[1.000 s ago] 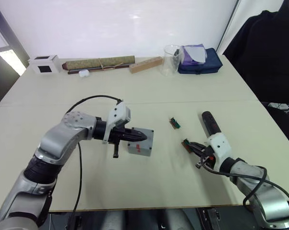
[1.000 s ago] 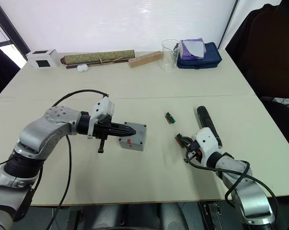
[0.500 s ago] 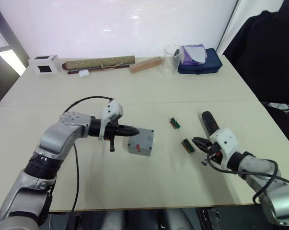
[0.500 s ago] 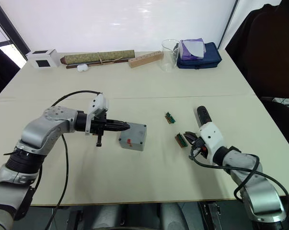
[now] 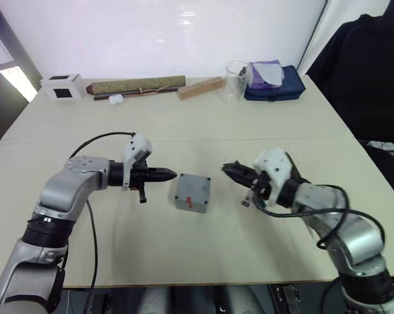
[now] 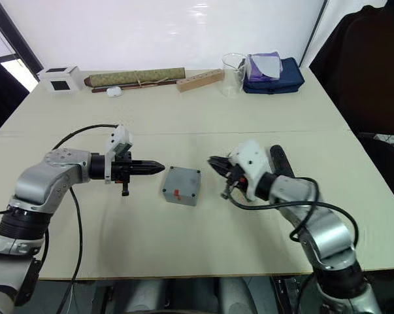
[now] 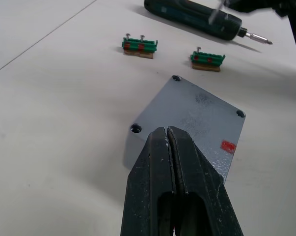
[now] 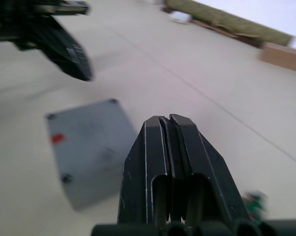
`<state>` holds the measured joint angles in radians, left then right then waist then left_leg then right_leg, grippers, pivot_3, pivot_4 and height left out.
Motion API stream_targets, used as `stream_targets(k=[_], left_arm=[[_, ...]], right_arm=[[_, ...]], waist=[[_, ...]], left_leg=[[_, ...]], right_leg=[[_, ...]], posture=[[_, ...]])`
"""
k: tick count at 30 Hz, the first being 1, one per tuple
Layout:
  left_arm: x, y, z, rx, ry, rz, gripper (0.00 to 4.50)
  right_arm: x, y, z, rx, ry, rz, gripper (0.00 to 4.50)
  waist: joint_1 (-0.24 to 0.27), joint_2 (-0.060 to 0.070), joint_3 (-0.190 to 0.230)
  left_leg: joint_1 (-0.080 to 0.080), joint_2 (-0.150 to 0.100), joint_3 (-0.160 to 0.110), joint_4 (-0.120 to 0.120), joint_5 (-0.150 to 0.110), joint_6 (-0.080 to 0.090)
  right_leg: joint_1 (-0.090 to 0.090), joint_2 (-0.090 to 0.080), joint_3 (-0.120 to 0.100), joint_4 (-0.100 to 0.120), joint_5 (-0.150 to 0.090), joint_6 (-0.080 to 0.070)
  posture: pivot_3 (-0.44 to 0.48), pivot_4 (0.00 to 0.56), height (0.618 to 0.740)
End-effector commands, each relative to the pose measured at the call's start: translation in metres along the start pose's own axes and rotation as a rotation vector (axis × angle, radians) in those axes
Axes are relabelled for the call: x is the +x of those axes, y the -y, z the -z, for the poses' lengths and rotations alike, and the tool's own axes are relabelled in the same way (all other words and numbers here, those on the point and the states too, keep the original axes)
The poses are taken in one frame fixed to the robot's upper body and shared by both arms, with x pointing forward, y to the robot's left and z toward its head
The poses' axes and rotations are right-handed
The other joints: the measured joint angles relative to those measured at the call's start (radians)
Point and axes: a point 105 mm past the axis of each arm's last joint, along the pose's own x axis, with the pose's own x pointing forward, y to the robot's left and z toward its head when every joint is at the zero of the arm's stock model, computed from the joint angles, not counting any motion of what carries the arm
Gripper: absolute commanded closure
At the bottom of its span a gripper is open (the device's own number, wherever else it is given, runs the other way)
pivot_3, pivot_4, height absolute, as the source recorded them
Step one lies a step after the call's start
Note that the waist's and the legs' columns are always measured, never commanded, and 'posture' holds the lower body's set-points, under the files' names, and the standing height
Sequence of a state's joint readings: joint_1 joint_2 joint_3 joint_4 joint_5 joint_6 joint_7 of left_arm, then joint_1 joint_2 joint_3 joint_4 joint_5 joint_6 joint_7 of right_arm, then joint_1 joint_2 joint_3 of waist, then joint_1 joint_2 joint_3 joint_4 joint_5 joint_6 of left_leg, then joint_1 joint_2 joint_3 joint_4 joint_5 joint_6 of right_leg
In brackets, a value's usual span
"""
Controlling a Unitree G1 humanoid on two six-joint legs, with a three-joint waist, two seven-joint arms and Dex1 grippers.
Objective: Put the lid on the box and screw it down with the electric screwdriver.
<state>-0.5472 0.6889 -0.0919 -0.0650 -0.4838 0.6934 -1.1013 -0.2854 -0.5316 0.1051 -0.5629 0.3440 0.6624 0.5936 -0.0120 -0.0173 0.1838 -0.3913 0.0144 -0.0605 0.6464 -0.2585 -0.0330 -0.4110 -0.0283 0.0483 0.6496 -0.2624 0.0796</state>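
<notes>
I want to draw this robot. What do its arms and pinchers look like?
Both arms are rounded silver-grey metal with black joints and looping black cables. Each wrist carries a white boxy block. The left end effector and right end effector each have two pointed black fingers.

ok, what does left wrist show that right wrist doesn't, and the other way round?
Left wrist: the screwdriver lying beyond the box, and two green blocks shown whole, between them.

Right wrist: the brown roll and wooden block at the far edge, and a small white thing by the roll.

Both: the box with its red mark, and both grippers, shut. The green blur low in right wrist may be one of the blocks; can't tell.
</notes>
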Motion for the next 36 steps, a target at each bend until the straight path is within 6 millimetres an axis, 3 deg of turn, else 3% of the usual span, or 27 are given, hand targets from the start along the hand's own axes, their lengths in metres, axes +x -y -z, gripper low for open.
stream_targets(k=[1,8,36], left_arm=[[0.0,0.007,-0.015,0.048,0.041,0.0,4.5],[0.003,0.016,-0.011,0.05,0.037,-0.004,4.5],[0.007,0.016,-0.009,0.045,0.026,-0.011,4.5]], right_arm=[[0.009,0.001,0.0,-0.093,-0.003,0.006,4.45],[0.018,-0.004,0.009,-0.126,-0.02,-0.035,4.45],[0.027,-0.004,0.016,-0.091,-0.031,-0.044,4.45]], waist=[[-0.001,0.0,0.0],[-0.007,0.0,0.0],[-0.006,0.0,0.0]], left_leg=[[0.0,0.0,0.0,0.0,0.0,0.0],[0.0,0.0,0.0,0.0,0.0,0.0],[0.0,0.0,0.0,0.0,0.0,0.0]], right_leg=[[0.0,-0.001,0.0,0.0,0.0,0.0],[-0.001,0.001,0.0,0.001,0.0,0.0],[-0.001,0.001,0.0,0.001,0.0,0.0]], posture=[[0.0,0.15,0.74],[0.0,0.15,0.74],[0.0,0.15,0.74]])
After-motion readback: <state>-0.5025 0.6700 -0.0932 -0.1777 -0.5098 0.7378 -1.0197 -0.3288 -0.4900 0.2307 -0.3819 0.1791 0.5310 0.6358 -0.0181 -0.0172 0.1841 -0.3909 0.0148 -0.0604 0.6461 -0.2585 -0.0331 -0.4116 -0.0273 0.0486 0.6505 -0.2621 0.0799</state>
